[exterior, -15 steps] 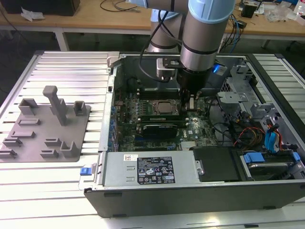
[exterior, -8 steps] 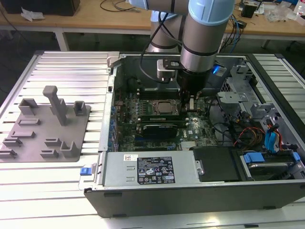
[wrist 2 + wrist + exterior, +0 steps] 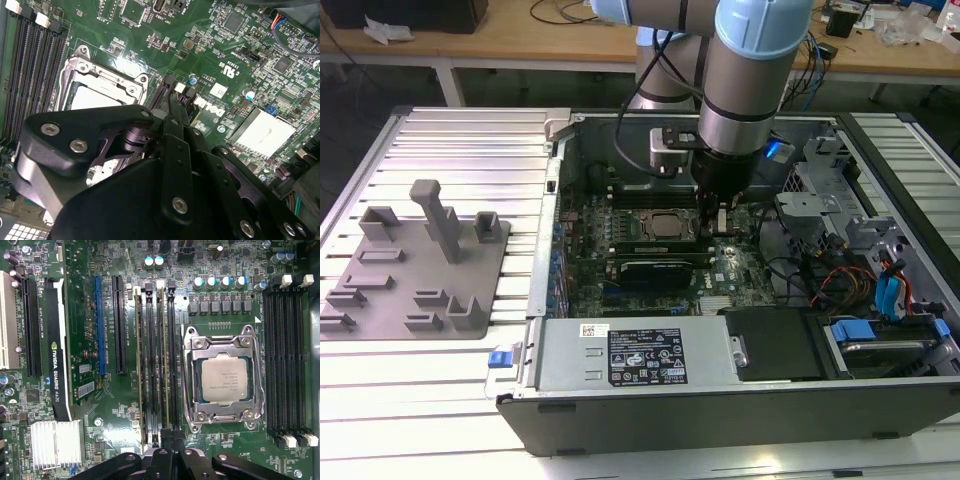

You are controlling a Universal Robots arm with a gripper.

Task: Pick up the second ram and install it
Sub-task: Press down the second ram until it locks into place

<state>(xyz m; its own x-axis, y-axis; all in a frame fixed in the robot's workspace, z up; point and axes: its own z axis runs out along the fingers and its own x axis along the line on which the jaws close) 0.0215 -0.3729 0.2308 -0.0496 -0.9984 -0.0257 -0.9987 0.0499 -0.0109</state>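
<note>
In the first wrist view the second ram [image 3: 163, 365] stands edge-on in a slot beside the processor [image 3: 225, 380]. It is a thin green stick with a gold-toned top edge. Another stick [image 3: 138, 365] stands two slots further from the processor. My gripper [image 3: 167, 440] sits at the near end of the second ram, black fingers pinched close on it. The second wrist view shows the fingers [image 3: 175, 140] meeting at my gripper's [image 3: 172, 102] narrow tip just over the board. In the exterior view my gripper [image 3: 720, 215] reaches down inside the open computer case [image 3: 550, 300], right of the processor [image 3: 665, 225].
A black graphics card [image 3: 57, 340] stands in its slot beyond the sticks, also seen low in the case [image 3: 655, 268]. Several bare memory slots [image 3: 285, 355] lie on the processor's other side. A grey fixture tray [image 3: 415, 260] sits on the table at the exterior view's left. Cables and drive bays crowd the right.
</note>
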